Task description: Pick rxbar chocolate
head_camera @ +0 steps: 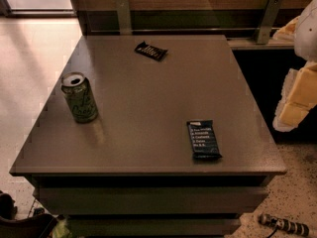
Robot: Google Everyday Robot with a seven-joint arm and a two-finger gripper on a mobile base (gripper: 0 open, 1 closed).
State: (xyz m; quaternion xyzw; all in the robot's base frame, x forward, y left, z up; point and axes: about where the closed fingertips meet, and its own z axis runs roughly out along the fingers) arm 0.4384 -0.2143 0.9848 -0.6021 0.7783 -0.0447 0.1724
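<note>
The rxbar chocolate (pixel 151 50) is a small flat bar in a black wrapper with faint white lettering. It lies at the far middle of the grey table (pixel 148 108), slightly angled. My gripper (pixel 296 100) is a white and yellow shape at the right edge of the view. It is beyond the table's right side, far from the bar, and holds nothing that I can see.
A green open can (pixel 79 97) stands upright near the table's left edge. A dark blue-wrapped bar (pixel 203 139) with pale text lines lies near the front right. A wall with metal brackets (pixel 267 19) runs behind the table. A cable plug (pixel 285 225) lies on the floor at lower right.
</note>
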